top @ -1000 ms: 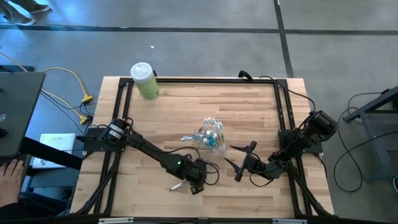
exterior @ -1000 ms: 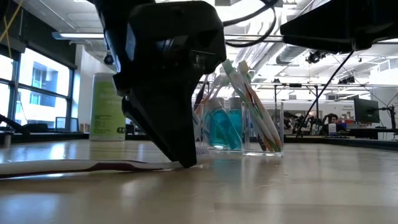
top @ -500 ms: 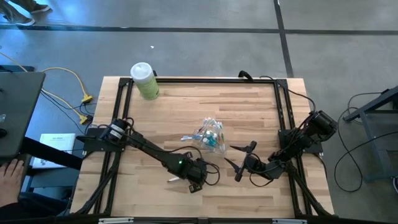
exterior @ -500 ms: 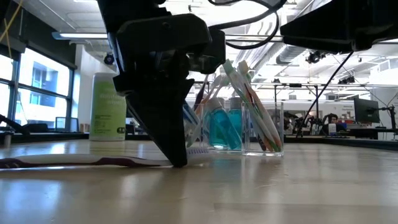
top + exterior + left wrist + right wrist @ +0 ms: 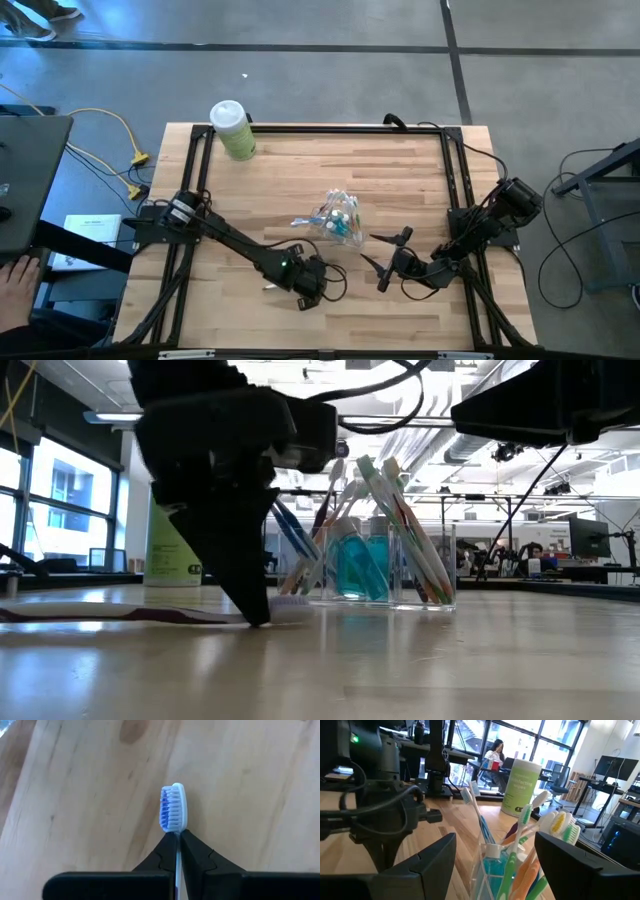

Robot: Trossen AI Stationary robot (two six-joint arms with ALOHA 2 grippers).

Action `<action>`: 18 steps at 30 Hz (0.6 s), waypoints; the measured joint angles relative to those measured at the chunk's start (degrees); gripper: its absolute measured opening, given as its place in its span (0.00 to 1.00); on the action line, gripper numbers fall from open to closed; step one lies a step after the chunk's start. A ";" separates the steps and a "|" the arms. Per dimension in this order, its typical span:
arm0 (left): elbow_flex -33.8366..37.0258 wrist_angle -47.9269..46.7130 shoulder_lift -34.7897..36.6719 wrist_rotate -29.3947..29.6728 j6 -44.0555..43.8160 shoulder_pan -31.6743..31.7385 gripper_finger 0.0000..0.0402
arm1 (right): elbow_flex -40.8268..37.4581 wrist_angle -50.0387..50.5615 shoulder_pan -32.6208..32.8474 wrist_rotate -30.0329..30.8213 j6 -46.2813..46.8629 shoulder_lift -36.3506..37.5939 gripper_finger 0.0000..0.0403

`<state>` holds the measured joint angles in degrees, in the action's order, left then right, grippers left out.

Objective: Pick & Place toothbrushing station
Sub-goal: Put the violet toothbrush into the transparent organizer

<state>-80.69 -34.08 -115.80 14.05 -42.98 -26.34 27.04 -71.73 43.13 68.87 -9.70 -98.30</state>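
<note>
Left hand [image 5: 177, 851] slid left, apparently gripping toothbrush [image 5: 173, 813]

A small clear plastic cup [image 5: 425, 565] stands upright near the middle of the wooden table, packed with slim toothbrushes [image 5: 400, 520] in white, pink, green and orange that lean outward with bristle heads up (their exact number cannot be counted). Small teal tubes [image 5: 348, 565] stand inside the cup among the handles. A single toothbrush [image 5: 173, 810] lies flat on the table well apart from the cup, toward the front edge, its white head with blue-and-white bristles turned on its side, its neck pinched between the left gripper [image 5: 178, 847] fingertips, its white-and-purple handle [image 5: 120, 614] stretching along the wood
</note>
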 joint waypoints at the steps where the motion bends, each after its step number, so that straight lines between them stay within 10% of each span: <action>1: 0.01 0.05 0.12 -0.01 -0.16 -0.14 0.01 | -0.01 0.03 0.00 -0.01 -0.01 0.00 0.65; 18: -0.41 0.65 0.46 -0.27 -1.24 -0.43 0.00 | -0.01 0.38 0.00 0.01 0.58 0.00 0.65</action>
<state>-81.10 -33.43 -115.33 13.79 -44.22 -26.78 27.03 -71.35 43.13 68.88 -9.13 -98.30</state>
